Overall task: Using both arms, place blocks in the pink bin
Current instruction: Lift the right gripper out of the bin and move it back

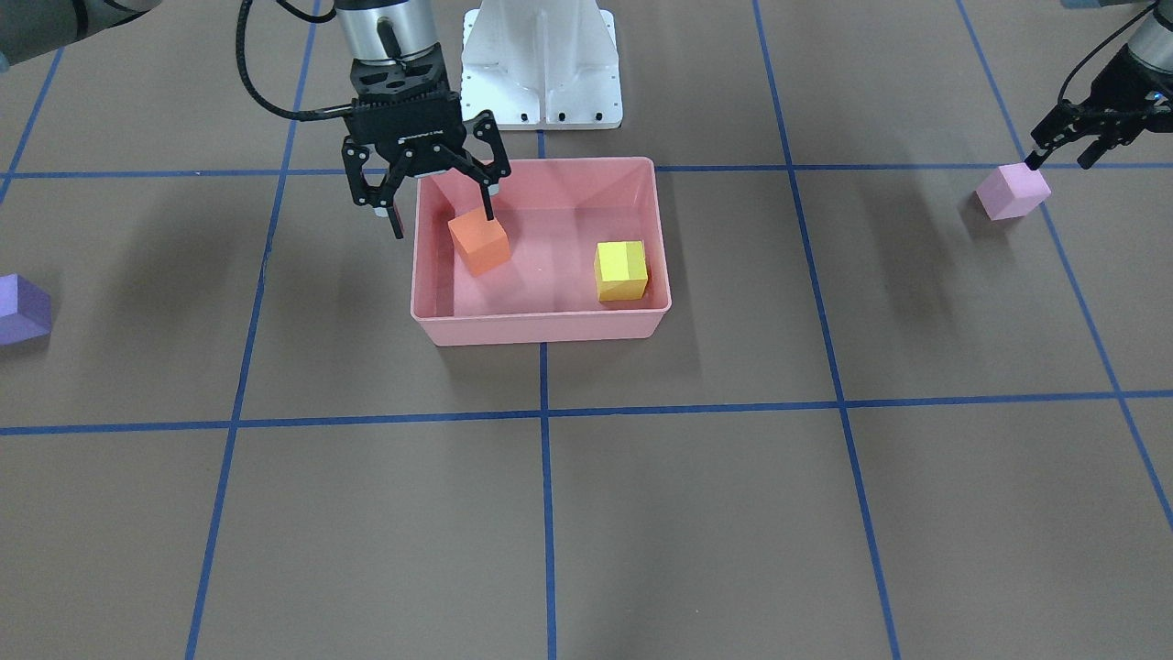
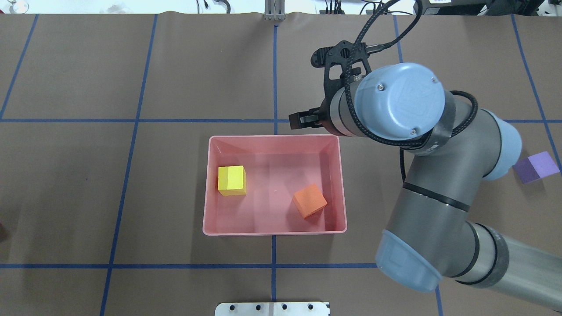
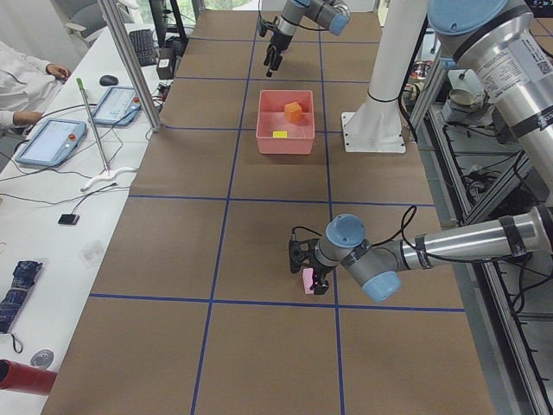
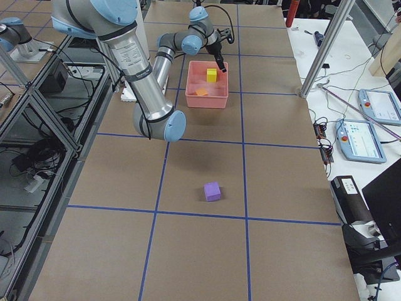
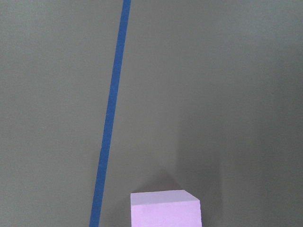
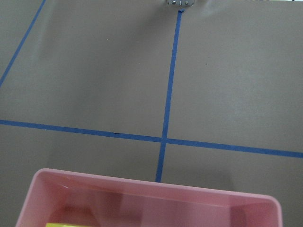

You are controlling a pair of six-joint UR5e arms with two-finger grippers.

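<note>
Jaws of right arm (image 1: 380, 32) stood apart over pink bin (image 1: 541, 327), 10 o'clock corner; jaws of left arm (image 1: 1150, 41) apart just above lilac block (image 1: 1013, 191). Orange block (image 1: 478, 243), yellow block (image 1: 621, 270) lay in bin; purple block (image 1: 23, 310) at 9 o'clock.

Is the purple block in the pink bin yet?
No, the purple block lies on the table outside the pink bin, which holds only the orange block and the yellow block.

No legible text, labels, numbers, or signs anywhere
</note>
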